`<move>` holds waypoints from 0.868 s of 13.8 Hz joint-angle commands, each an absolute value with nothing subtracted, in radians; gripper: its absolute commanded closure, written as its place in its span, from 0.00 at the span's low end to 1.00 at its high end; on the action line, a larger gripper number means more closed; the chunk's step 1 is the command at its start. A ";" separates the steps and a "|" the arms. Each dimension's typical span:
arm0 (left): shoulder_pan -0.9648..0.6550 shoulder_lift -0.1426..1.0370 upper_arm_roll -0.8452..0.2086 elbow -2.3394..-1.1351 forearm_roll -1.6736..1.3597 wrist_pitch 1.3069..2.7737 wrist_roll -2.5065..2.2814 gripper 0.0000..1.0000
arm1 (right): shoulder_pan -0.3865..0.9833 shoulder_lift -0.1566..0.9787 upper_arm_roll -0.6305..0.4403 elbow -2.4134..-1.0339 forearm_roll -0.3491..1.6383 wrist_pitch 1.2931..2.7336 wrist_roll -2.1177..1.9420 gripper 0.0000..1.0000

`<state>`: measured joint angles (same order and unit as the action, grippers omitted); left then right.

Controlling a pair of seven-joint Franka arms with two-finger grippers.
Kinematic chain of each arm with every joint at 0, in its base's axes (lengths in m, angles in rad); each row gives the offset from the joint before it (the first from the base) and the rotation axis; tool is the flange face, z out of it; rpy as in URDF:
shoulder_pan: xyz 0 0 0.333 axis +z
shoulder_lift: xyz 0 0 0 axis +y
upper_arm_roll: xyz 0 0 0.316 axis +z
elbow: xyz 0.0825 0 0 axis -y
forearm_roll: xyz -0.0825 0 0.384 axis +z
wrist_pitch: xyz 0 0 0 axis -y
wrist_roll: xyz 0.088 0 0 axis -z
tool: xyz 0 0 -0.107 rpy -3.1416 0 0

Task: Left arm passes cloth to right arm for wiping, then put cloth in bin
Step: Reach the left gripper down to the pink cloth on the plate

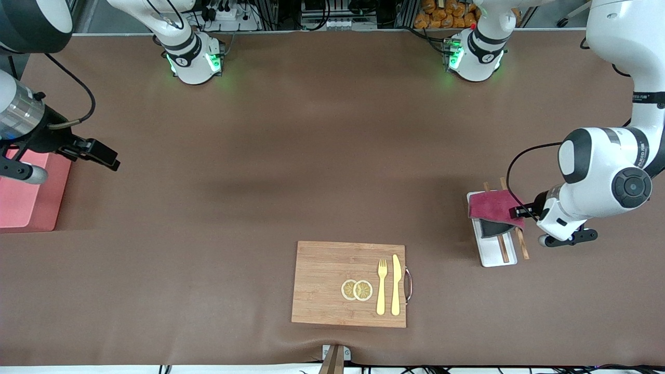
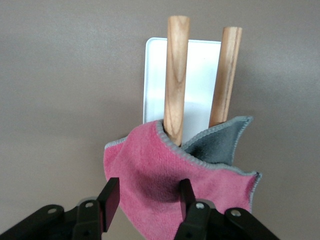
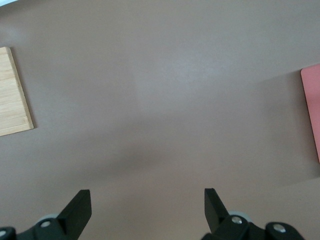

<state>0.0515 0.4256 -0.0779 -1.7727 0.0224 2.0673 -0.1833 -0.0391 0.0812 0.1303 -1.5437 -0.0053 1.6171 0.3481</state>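
In the front view, the cloth (image 1: 492, 205) is seen draped over two wooden sticks (image 1: 521, 243) on a narrow white tray (image 1: 493, 255) toward the left arm's end of the table, at about four o'clock from the table's middle. Its long axis runs across the tray, one corner pointing toward the left gripper (image 1: 518, 212), which is set at that corner. The right gripper (image 1: 106, 156) is held above the brown table (image 1: 311, 156) beside the bin (image 1: 31, 192), at nine o'clock; that arm moves slowly.

In the left wrist view, the fingers (image 2: 109, 199) are seen partly closed, with a fold of the crimson cloth (image 2: 160, 175) lying between them; its grey reverse is turned up at one corner.

In the right wrist view, the fingers (image 3: 77, 210) are spread wide, with nothing between them.
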 commanded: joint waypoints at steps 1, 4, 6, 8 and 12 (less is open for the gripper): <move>0.048 0.425 -0.083 -1.764 0.049 2.062 -0.202 0.51 | -0.028 0.087 0.130 -1.543 0.000 1.609 0.379 0.00; 0.043 0.428 -0.084 -1.764 0.049 2.062 -0.204 0.59 | -0.028 0.089 0.130 -1.543 0.012 1.609 0.400 0.00; 0.043 0.428 -0.087 -1.764 0.048 2.062 -0.206 0.67 | -0.026 0.089 0.132 -1.540 0.014 1.609 0.422 0.00; 0.043 0.428 -0.087 -1.764 0.048 2.062 -0.206 0.77 | -0.023 0.089 0.130 -1.540 0.023 1.609 0.423 0.00; 0.041 0.428 -0.089 -1.763 0.048 2.062 -0.206 0.97 | -0.035 0.089 0.129 -1.539 0.120 1.606 0.535 0.00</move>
<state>0.0435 0.4243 -0.0893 -1.7658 0.0224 2.0663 -0.1833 -0.0308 0.0905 0.1280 -1.5436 0.0804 1.6161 0.4562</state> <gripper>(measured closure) 0.855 0.000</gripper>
